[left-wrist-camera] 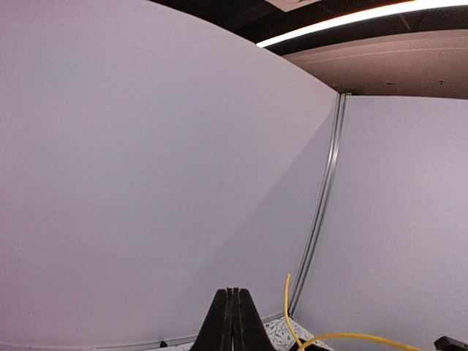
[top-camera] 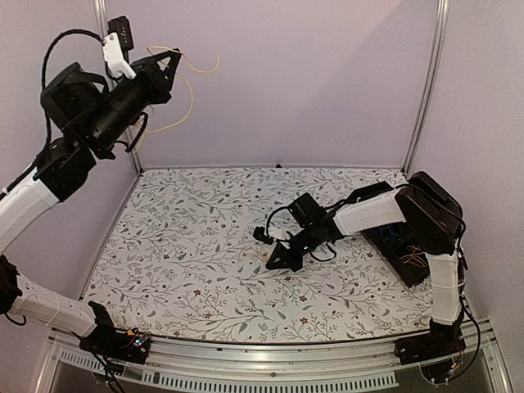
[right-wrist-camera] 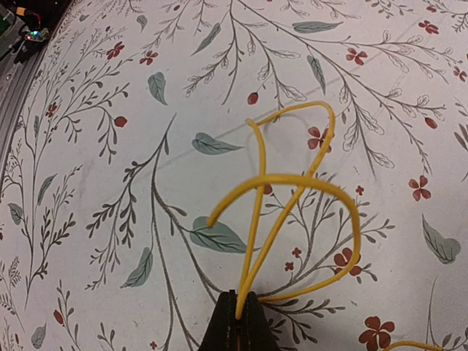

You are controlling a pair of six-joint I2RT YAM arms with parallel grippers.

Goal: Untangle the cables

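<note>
**Left side.** The left arm is raised high against the back-left wall. Its left claw (top-camera: 170, 64) is closed, the fingers meeting with no gap in the wrist view. A thin, flexible raised yellow cable (top-camera: 191, 82) hangs from it in open curves, well above the floral-patterned bench (top-camera: 180, 246). The exact clamping point is hidden. The hold is inferred from the cable hanging in mid-air.

**Centre.** The right claw (right-wrist-camera: 235, 295) sits low over the middle of the bench, pinched narrow on a thin looped yellow cable (right-wrist-camera: 262, 179). Several strands converge between the fingers, and its loops cross one another just above the bench surface.

**Right side.** A black rectangular bin (top-camera: 389, 260) lies under the right arm. It contains further blue and orange cables (top-camera: 412, 254), too small to resolve individually.

**Hazards from this state.**
- Tightening: pulling the looped yellow cable straight up while its loops cross could close them into a knot.
- Multiple-strand grip: with several strands clamped together, lifting moves the whole bundle rather than separating it.
- Slip: both cables are thin and smooth, so a fast move could pull either one out.
- Snagging: the raised yellow cable hangs near the left arm's own black wiring, and a swing could hook it there.
</note>
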